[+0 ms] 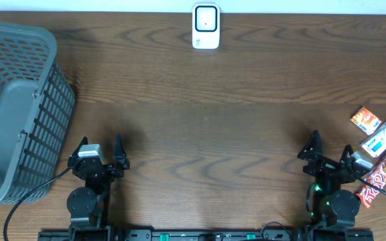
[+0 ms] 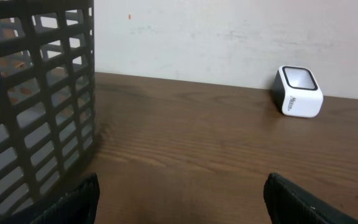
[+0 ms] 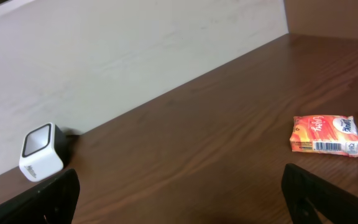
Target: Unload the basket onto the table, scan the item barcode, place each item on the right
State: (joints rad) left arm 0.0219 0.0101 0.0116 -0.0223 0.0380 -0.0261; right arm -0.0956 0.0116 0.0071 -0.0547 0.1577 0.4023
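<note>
Fingers of my right claw (image 1: 331, 152) are standing spread wide, pinching nothing; orange packet (image 3: 326, 134) is lying near, ahead and right, untouched. Left claw (image 1: 100, 148) is gaping empty too; scanner (image 1: 206, 27) is sitting far ahead.

Bare table (image 1: 200, 134) centre passable, basket (image 1: 19, 107) blocks left, scanner (image 1: 206, 27) far edge, packets (image 1: 379, 144) right

White scanner (image 1: 206, 27) sits far centre, grey basket (image 1: 19, 107) at left, snack packets (image 1: 380, 142) at right
</note>
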